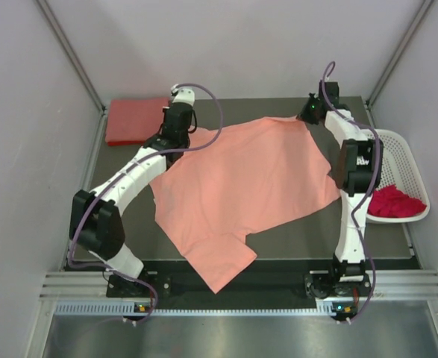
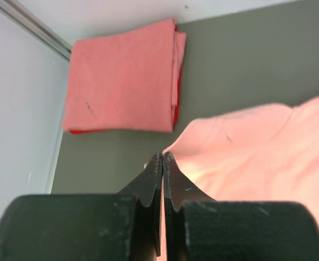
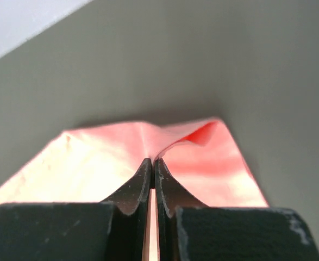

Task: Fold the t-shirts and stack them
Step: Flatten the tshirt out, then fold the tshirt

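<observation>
Two tools, the left tool (image 2: 162, 157) and the right tool (image 3: 152, 161), pinch the salmon-pink t-shirt (image 1: 241, 183) — only the top view shows the magenta t-shirt (image 1: 394, 203) in the white basket.

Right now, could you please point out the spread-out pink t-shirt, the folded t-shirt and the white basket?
spread-out pink t-shirt (image 1: 241, 179): top view, middle of its body.
folded t-shirt (image 2: 121, 81): left wrist view, its flat top face.
white basket (image 1: 407, 151): top view, its perforated wall.

We read this as robotics lab cell: plain white panels (image 1: 24, 134) boxing in dark table (image 1: 308, 239), aluminium rail (image 1: 278, 283) at near edge, left arm (image 1: 125, 179) and right arm (image 1: 353, 160) bolted along it.
</observation>
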Motion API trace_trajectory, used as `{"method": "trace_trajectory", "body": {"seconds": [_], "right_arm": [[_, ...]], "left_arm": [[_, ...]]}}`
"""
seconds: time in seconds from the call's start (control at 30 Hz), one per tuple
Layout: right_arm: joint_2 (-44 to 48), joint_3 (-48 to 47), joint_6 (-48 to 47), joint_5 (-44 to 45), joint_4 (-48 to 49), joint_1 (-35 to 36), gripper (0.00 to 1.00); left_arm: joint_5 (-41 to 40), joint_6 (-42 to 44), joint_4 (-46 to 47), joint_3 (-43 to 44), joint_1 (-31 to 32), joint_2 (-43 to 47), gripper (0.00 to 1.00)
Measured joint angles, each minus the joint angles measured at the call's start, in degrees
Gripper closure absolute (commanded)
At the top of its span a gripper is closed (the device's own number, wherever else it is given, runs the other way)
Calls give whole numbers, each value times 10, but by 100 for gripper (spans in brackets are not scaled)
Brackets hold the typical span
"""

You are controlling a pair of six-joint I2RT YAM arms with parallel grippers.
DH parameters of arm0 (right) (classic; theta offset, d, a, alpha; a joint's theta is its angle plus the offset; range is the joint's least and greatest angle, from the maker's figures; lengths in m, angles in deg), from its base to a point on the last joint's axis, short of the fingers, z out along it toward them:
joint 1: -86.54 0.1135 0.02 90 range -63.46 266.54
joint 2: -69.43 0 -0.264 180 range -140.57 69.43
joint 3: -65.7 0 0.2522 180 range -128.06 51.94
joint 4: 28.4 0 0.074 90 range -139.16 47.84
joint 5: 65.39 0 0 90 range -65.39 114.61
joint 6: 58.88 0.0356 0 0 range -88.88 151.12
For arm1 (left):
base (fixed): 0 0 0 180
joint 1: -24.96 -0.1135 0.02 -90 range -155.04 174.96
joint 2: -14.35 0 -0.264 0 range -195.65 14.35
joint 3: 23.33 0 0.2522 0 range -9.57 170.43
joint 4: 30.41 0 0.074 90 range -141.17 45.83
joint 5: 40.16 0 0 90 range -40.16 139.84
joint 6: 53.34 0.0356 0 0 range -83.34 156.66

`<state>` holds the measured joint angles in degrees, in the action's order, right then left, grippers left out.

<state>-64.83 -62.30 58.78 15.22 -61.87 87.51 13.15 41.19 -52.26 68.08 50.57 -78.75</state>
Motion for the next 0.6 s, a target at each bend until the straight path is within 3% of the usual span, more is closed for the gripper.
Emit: {"method": "trace_trajectory", "body": {"seconds": [0.23,0.6], "right_arm": [[77,79,-5,-7,-30,-5,100],[103,77,-24,-10,-73,-46,100]], "left_arm": [[7,-34,-64,-79,14,89,100],[34,-111,-145,-123,26,179,100]]}}
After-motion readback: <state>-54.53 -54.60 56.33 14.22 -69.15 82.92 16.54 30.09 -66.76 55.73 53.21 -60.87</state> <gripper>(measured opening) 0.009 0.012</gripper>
